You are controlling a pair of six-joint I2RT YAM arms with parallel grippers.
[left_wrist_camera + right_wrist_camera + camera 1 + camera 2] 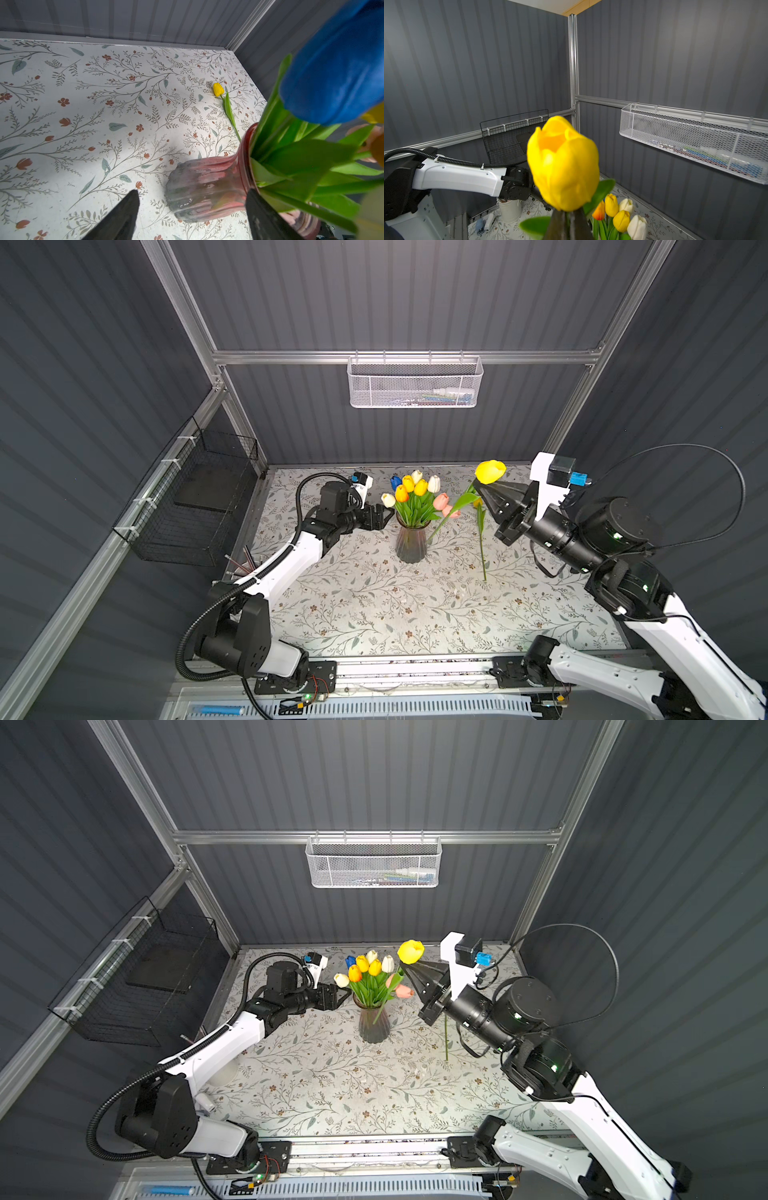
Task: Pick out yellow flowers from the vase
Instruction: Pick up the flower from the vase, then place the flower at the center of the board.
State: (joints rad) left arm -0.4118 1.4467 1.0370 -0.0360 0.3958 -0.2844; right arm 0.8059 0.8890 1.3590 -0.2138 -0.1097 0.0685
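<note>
Yellow flower (562, 164) stem clamped in right gripper (568, 216), grip point hidden; left gripper (193, 191) spread at vase (410, 545), contact unclear.

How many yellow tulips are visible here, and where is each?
5. Three stand in the vase: two yellow tulips and an orange-tinged one. The right end effector holds a fourth tulip. A fifth tulip lies on the table. Others may hide among leaves.

Yellow tulip (410, 951) in right gripper (405, 968), near the dark ribbed vase (374, 1025).
</note>
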